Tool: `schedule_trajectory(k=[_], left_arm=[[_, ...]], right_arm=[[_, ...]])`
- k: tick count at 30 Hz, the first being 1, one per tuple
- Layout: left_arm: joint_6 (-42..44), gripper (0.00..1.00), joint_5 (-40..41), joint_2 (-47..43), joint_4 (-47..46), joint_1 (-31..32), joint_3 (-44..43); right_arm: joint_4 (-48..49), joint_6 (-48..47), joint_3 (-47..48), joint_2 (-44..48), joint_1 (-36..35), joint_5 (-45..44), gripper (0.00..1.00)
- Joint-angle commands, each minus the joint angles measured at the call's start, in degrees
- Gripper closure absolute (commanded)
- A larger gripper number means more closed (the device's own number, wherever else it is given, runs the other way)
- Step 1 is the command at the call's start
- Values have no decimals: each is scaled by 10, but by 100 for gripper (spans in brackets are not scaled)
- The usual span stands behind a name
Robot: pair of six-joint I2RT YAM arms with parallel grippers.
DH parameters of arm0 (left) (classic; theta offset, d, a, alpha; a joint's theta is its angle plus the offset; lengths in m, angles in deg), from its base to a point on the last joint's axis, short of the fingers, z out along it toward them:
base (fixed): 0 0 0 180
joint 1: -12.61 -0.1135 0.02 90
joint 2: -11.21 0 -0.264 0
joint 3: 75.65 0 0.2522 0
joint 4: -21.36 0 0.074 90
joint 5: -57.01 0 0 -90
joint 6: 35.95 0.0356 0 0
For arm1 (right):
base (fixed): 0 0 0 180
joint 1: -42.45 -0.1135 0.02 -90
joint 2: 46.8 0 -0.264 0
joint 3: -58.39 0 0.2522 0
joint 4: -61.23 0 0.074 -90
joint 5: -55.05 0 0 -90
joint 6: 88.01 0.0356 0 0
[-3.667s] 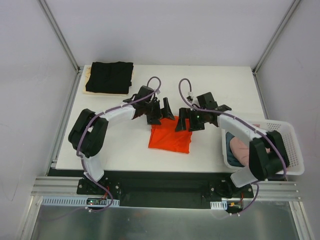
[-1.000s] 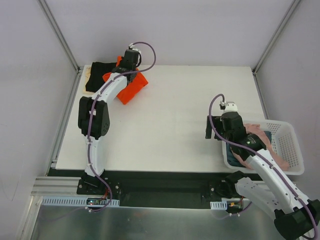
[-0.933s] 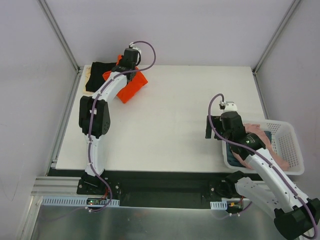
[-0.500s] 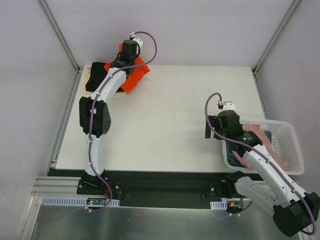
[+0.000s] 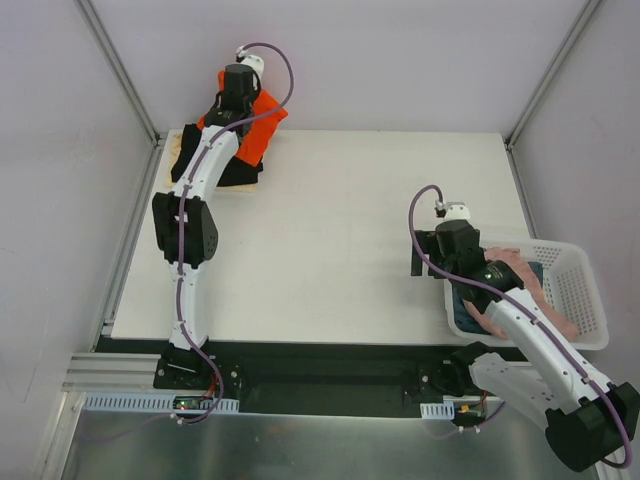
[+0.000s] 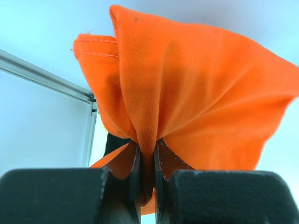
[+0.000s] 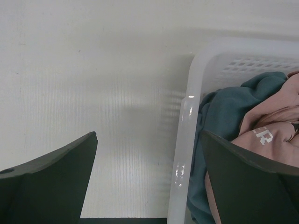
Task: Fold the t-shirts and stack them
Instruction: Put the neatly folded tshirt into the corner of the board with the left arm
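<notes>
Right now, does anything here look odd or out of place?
Yes. The orange shirt hangs bunched and creased from the shut left gripper, lifted near the black shirt at the far left corner, not lying flat. The pink shirt in the basket is heaped unfolded.

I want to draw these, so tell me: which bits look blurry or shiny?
Left wrist view: the bright orange cloth t-shirt is sharp, the left gripper pinching it dark and soft. Right wrist view: glare spots on the rim of the white plastic lattice basket, the right gripper blurry.

An orange-red t-shirt (image 5: 265, 125), black t-shirt (image 5: 182, 165), pink t-shirt (image 7: 275, 126), teal t-shirt (image 7: 224, 112), white basket (image 7: 184, 140).
</notes>
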Motion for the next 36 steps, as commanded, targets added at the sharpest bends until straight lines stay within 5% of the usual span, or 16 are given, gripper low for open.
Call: schedule_trajectory(k=[1,19,21,23,28,31,36], left_arm=[[-69,100,-56,6,-13,-29,-19],[-92,99,-59,81,-13,-86,-49],[-93,84,-55,89,-15,-90,-52],[-92,56,-44,99,-16,-98,-59],[-102,32,0,105,-19,-117,-83],[-124,1,11,76,-18,-119,-64],[-167,1,-63,2,-18,-119,14]], right_arm=[[2,-10,28,-7,4,-23,3],[-9,-13,59,-44,5,-34,3],[-14,-13,61,-57,5,-40,3],[-27,-8,64,-65,5,-50,3],[-51,0,71,-67,5,-66,3],[-52,0,74,-53,5,-68,3],[-48,12,75,-33,5,-67,3]])
